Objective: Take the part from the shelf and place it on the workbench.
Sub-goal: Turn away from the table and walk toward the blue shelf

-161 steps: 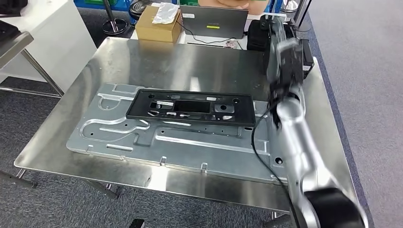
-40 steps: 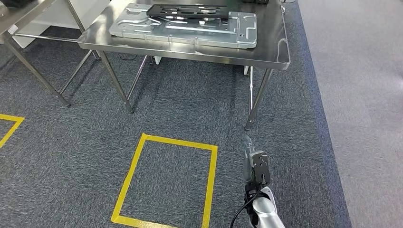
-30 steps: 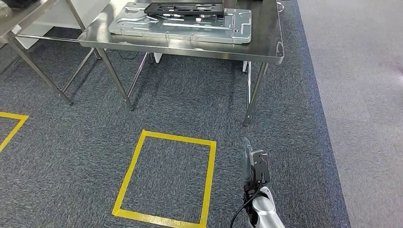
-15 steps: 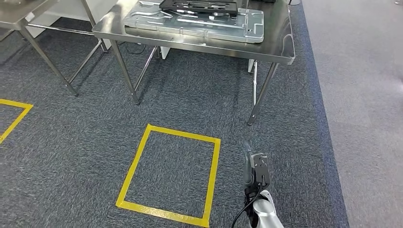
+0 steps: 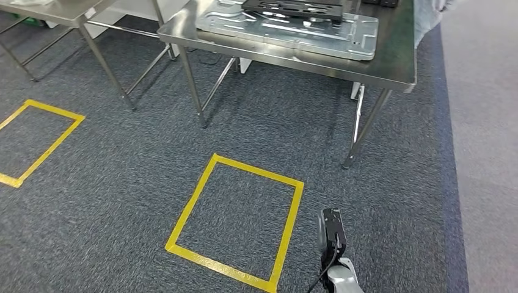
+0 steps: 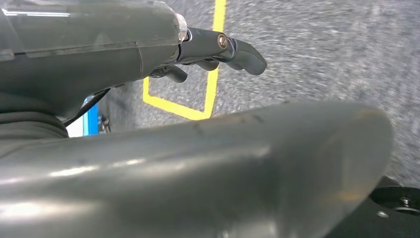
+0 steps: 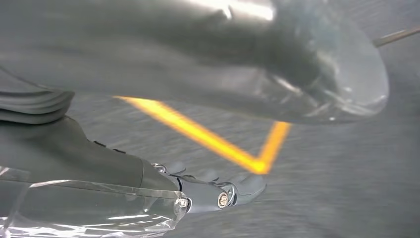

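Note:
A black frame-shaped part (image 5: 293, 7) lies on a silver stamped plate (image 5: 287, 27) on the steel workbench (image 5: 391, 61) at the far top of the head view. I stand back from it on grey carpet. My right arm (image 5: 333, 238) hangs low at the bottom edge. My right hand (image 7: 213, 191) hangs over the carpet and a yellow tape corner, its fingers stretched out with nothing in them. My left hand (image 6: 208, 47) likewise hangs above the floor, its fingers extended and empty.
A yellow tape square (image 5: 235, 223) marks the carpet in front of me, and a second one (image 5: 36, 143) lies at the left. Another steel table (image 5: 55, 12) stands at the top left. Table legs (image 5: 366, 128) reach the floor ahead.
The camera has moved: I have backed away from the workbench and turned, so the table sits farther right in the picture. My right arm, raised over the table earlier, now hangs down.

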Action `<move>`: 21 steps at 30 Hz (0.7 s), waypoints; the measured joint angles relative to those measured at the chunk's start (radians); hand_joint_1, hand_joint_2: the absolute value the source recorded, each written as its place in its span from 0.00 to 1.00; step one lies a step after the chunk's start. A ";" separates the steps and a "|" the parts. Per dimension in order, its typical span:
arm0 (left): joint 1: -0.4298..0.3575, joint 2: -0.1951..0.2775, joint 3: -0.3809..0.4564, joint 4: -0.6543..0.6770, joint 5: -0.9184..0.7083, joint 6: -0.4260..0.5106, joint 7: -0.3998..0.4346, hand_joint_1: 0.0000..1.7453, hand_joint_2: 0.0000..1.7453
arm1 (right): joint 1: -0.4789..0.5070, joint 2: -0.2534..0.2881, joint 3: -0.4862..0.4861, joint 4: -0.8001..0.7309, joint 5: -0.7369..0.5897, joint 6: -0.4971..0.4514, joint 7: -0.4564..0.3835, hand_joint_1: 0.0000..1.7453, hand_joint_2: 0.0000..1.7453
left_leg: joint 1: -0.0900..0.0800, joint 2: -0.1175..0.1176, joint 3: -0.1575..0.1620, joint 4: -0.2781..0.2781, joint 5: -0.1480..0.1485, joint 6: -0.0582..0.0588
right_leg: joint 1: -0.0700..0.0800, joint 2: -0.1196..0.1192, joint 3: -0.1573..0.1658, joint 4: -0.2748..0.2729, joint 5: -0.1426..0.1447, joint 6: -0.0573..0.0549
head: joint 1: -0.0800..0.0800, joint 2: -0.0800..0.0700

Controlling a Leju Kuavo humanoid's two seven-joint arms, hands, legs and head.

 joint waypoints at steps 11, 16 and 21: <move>0.002 0.009 0.002 0.000 -0.003 0.007 0.002 0.00 0.00 | 0.011 -0.054 -0.029 0.220 0.076 -0.075 0.183 0.00 0.00 | -0.004 0.004 0.106 -0.238 0.105 0.052 | -0.004 0.028 -0.063 0.174 -0.119 0.052 | 0.004 0.000; 0.006 0.010 0.000 0.000 -0.015 0.003 -0.006 0.00 0.00 | 0.047 -0.078 -0.044 0.262 0.075 -0.083 0.215 0.00 0.00 | -0.009 -0.059 0.100 -0.235 0.110 0.056 | -0.003 0.053 -0.086 0.233 -0.107 0.043 | 0.004 0.000; 0.004 0.010 -0.001 0.000 -0.018 0.000 -0.007 0.00 0.00 | 0.054 -0.091 -0.052 0.284 0.079 -0.086 0.241 0.00 0.00 | -0.008 -0.108 0.086 -0.226 0.114 0.031 | 0.000 0.118 0.006 0.036 -0.037 0.029 | 0.003 0.000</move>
